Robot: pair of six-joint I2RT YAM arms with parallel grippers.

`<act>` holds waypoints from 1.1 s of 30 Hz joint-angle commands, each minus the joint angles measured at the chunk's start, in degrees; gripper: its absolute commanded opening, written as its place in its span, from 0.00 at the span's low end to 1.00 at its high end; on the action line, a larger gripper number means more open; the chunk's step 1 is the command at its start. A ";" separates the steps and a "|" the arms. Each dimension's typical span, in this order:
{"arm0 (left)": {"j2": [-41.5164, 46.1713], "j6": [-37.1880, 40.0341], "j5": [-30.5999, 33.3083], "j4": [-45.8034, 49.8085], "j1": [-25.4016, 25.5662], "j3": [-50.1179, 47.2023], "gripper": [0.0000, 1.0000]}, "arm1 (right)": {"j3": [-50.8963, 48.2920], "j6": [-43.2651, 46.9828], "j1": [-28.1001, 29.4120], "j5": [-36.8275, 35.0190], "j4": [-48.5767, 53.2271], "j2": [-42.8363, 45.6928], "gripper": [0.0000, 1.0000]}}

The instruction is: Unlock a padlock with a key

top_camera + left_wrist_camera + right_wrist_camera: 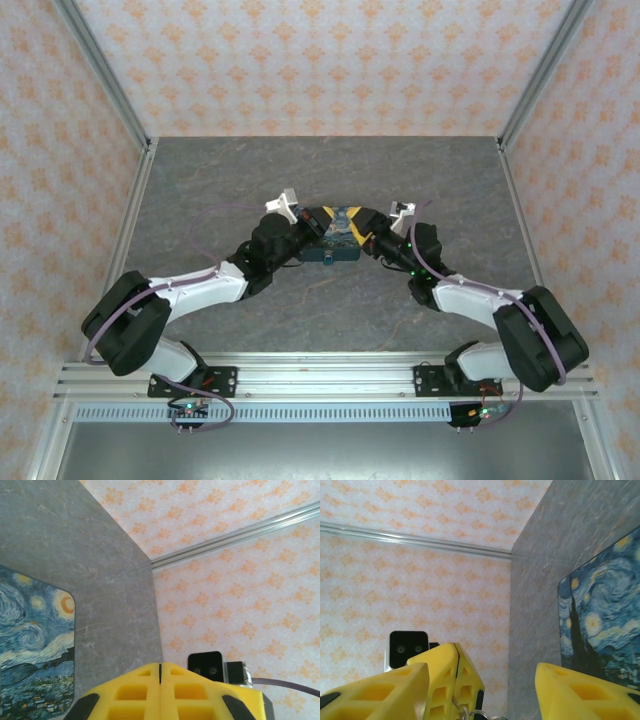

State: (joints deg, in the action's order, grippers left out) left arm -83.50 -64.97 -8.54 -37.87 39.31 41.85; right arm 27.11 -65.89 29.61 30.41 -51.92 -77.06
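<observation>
The starry-night box [338, 232] lies mid-table between both arms, and also shows in the left wrist view [35, 650] and the right wrist view [602, 625]. A small teal spot [328, 255] at its near edge looks like a clasp. My left gripper [318, 222] [160, 667] is shut. In the right wrist view its yellow fingers [455, 675] pinch a metal piece from which key rings [470, 714] hang. My right gripper [368, 232] [481, 669] is open, its fingers standing on either side of the left gripper's fingers, above the box.
Grey marbled table [330, 170] with patterned walls at the back and both sides. Aluminium posts [110, 75] stand at the back corners and a rail [330, 375] runs along the near edge. The two wrists face each other closely above the box.
</observation>
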 commanded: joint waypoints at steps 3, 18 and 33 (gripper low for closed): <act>-0.51 -2.30 -0.12 -3.26 -0.29 1.72 0.00 | 1.92 -1.52 1.33 -0.73 -8.67 -3.04 0.54; -3.66 -4.73 -1.21 -5.27 -0.29 2.93 0.00 | 0.83 -2.14 1.87 1.90 -12.24 -4.58 0.42; -4.69 -5.80 -0.78 -5.81 -0.29 3.19 0.00 | -1.00 -2.40 2.10 3.95 -14.22 -5.58 0.29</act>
State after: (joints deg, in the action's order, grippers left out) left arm -87.55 -70.57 -9.17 -41.47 39.31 43.35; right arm 26.87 -68.49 31.27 32.88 -62.46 -82.48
